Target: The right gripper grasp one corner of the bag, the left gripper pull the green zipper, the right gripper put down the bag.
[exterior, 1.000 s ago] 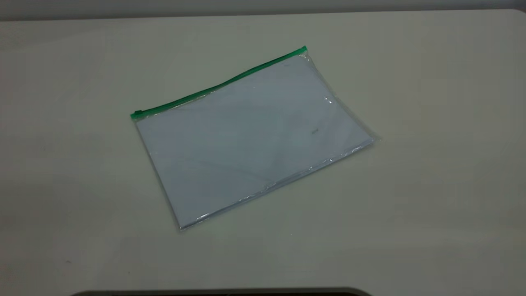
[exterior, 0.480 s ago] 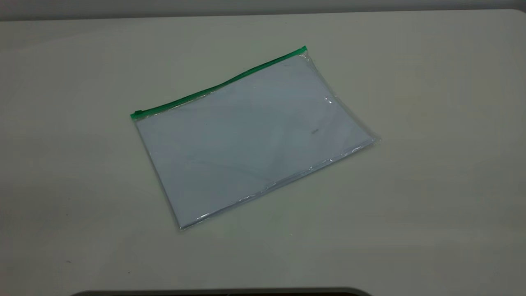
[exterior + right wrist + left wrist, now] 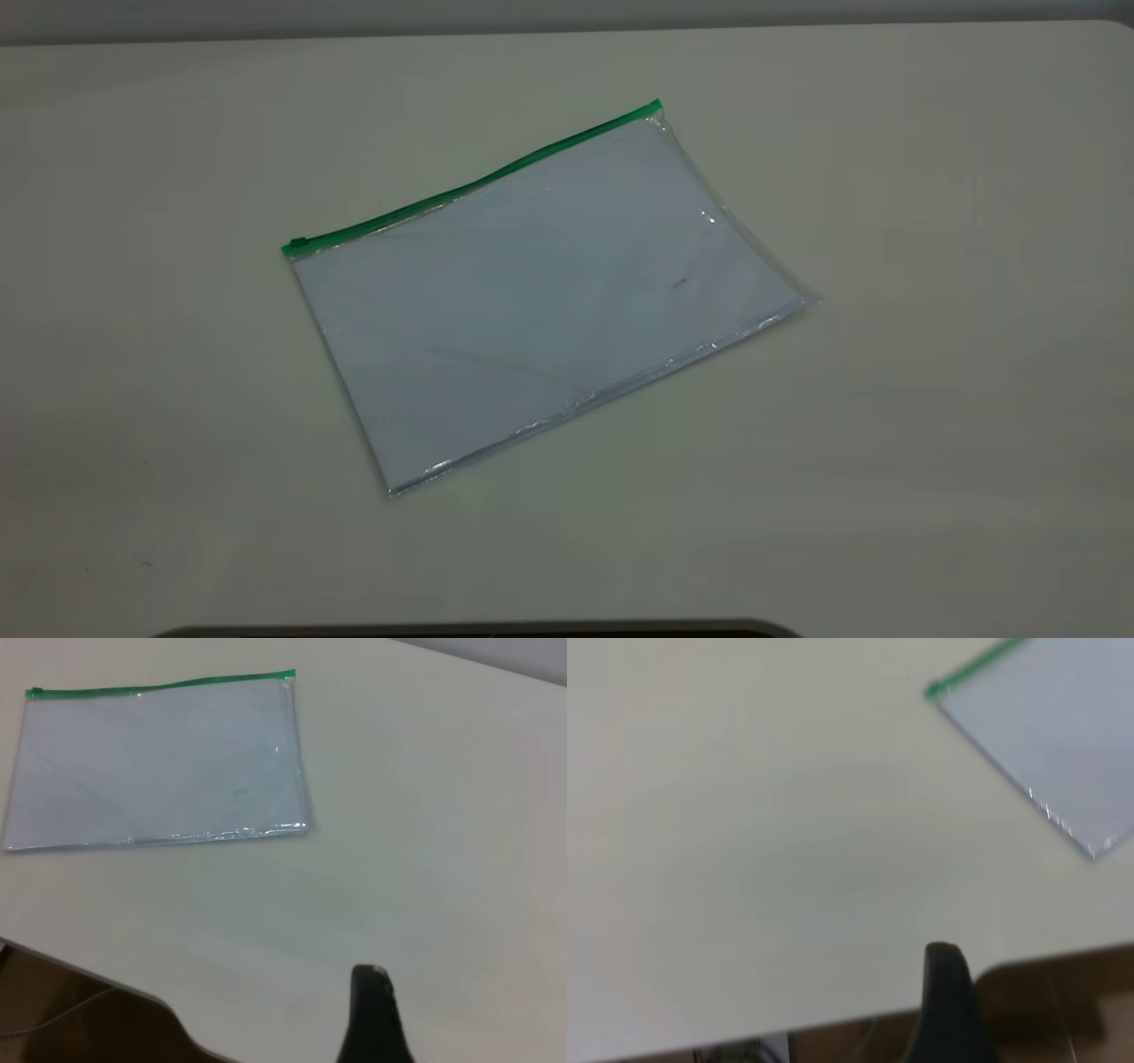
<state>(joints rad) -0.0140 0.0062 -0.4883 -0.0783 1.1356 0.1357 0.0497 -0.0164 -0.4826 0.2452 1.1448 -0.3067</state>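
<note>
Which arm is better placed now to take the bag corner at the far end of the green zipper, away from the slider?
Probably right. The bag lies flat; that corner is on the right arm's side, the slider toward the left arm. Both pincers are well clear.

From outside we look steeply down on the table; both wrist cams sit back past its near edge, all three sharing the bag.
</note>
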